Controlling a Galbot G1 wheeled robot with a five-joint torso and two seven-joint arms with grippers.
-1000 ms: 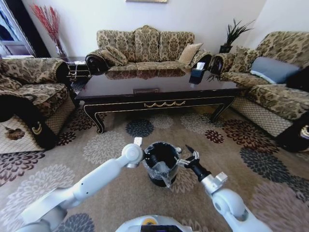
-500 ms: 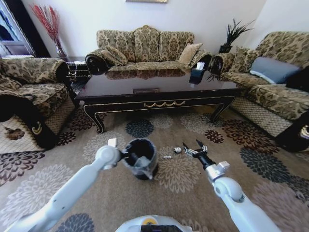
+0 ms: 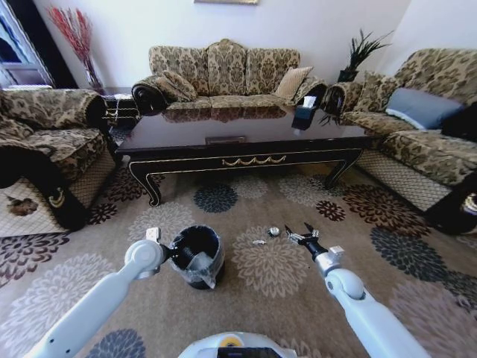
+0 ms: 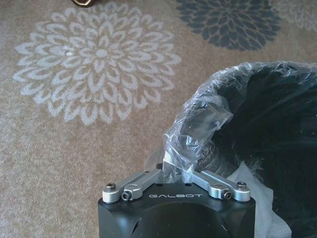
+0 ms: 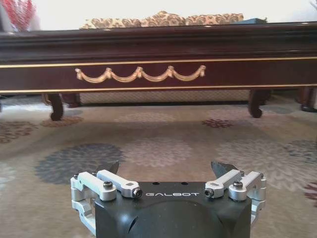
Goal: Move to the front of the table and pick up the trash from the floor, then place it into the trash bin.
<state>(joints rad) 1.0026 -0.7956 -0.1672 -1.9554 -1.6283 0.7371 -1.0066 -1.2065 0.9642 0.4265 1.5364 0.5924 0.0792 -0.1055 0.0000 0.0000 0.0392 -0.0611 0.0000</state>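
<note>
Trash bin point(image 3: 196, 256): your left gripper point(image 4: 177, 174) pinches its lined rim, now carried from centre toward 9 o'clock, uncovering silver trash point(image 3: 273, 231) on the floor point(image 3: 268, 298). Right gripper point(image 3: 300, 233): fingers spread wide, empty, beside it at 3 o'clock.

The trash bin point(image 4: 267, 129) runs off the left wrist view's edge; liner wraps the left gripper's point(image 4: 177, 171) jaws.

A three-seat patterned sofa point(image 3: 223, 71) stands against the far wall, with a tan cushion point(image 3: 293, 82) at its right end. Matching armchairs point(image 3: 45, 142) flank the room, the right one point(image 3: 425, 134) carrying a grey pillow point(image 3: 423, 107). Red dried stems point(image 3: 74, 33) rise in the left corner, and what seems a dark potted plant point(image 3: 361, 52) stands right.
</note>
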